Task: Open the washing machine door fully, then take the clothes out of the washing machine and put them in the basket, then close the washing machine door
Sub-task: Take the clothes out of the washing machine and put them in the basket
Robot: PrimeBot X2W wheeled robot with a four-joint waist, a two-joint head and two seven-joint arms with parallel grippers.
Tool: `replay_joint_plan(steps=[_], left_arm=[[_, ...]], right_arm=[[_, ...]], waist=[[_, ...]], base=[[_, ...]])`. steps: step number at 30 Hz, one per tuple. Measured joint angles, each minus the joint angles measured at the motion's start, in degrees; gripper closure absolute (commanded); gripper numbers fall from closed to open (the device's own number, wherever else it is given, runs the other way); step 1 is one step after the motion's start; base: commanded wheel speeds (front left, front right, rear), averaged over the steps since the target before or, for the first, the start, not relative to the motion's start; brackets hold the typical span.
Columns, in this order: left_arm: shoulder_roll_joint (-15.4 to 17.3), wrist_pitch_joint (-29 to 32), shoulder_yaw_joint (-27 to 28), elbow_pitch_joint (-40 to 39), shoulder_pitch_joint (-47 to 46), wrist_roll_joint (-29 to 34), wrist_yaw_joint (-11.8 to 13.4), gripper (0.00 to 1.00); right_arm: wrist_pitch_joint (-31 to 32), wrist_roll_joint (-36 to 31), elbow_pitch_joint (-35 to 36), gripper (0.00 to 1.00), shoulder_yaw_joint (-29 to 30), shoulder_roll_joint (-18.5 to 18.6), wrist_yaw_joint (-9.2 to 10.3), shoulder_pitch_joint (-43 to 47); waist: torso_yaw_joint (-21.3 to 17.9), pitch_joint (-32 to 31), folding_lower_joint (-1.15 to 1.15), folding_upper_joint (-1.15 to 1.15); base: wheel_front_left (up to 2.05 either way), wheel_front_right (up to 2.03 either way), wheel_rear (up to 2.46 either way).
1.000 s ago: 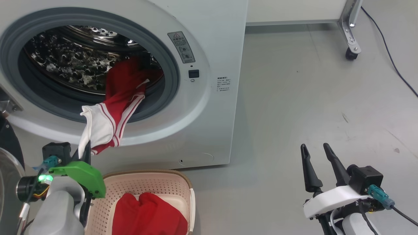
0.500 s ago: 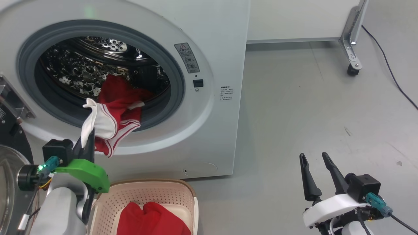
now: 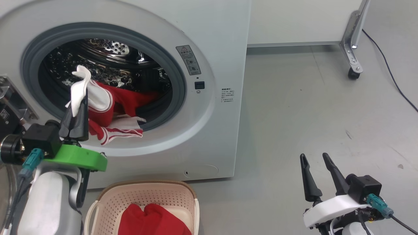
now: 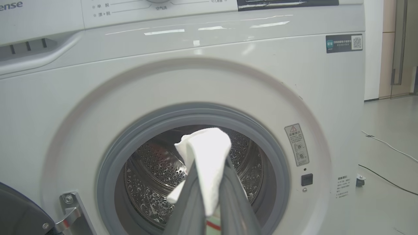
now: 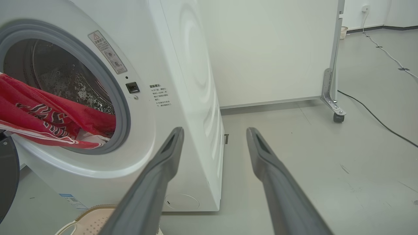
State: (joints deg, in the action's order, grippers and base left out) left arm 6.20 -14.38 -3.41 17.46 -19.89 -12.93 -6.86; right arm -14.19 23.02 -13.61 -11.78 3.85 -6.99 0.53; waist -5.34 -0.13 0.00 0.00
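Observation:
The washing machine (image 3: 222,49) stands with its round opening uncovered, and the washing machine door (image 4: 19,212) hangs swung out at the left. My left gripper (image 3: 85,94) is shut on the white end of a red and white garment (image 3: 130,98), held up in front of the drum. The rest of that garment lies over the grey ring and back into the drum (image 5: 49,111). In the left wrist view the white cloth (image 4: 205,147) sticks up between the fingers. The basket (image 3: 143,192) sits on the floor below, with another red garment (image 3: 150,218) in it. My right gripper (image 3: 314,156) is open and holds nothing, low at the right.
The door hinge bracket (image 3: 13,104) juts out at the opening's left side. A white panel on a wheeled metal leg (image 3: 352,62) stands behind, to the right. A black cable (image 3: 388,62) runs across the grey floor at far right.
My left gripper has risen with the garment's white end, from below the opening to drum height. The garment now bunches on the ring. The head camera shifted slightly. The right gripper is still.

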Motion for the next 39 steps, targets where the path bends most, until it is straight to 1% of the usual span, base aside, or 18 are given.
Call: replay_joint_plan(steps=[5,17,24,28,34,39], left_arm=[[-0.08,-0.08,0.92,-6.47,0.02,0.31,-0.01,1.00],[-0.59,-0.11,2.33,-16.24,1.26,0.33,0.00,1.00],[-0.66,-0.34,2.16,-18.51,2.37,0.42,0.00,1.00],[-0.94,-0.35,3.11,-21.94,2.66,0.43,0.11,1.00],[-1.10,-0.35,3.60,-25.02,2.66,0.44,0.27,1.00],[-1.41,-0.38,3.05,-24.85,3.60,0.51,0.27,1.00]], right_arm=[[0.00,0.00,0.22,0.00,0.07,-0.02,0.00,0.02],[0.00,-0.01,0.46,0.00,0.03,-0.09,0.01,0.02],[0.00,-0.01,0.52,0.00,0.02,-0.16,0.00,0.02],[0.00,-0.01,0.54,0.00,0.03,-0.22,0.01,0.02],[0.00,-0.01,0.56,0.00,0.04,-0.24,0.01,0.02],[0.00,-0.01,0.56,0.00,0.01,-0.25,0.01,0.02]], waist=[[0.18,0.16,0.00,0.00],[-0.11,0.74,0.00,0.00],[-0.46,1.11,0.00,0.00],[-0.62,1.34,0.00,0.00],[-0.69,1.57,0.00,0.00],[-0.73,1.76,0.00,0.00]], base=[[0.00,0.00,0.00],[0.00,0.00,0.00],[0.00,0.00,0.00],[0.00,0.00,0.00],[0.00,0.00,0.00],[0.00,0.00,0.00]])
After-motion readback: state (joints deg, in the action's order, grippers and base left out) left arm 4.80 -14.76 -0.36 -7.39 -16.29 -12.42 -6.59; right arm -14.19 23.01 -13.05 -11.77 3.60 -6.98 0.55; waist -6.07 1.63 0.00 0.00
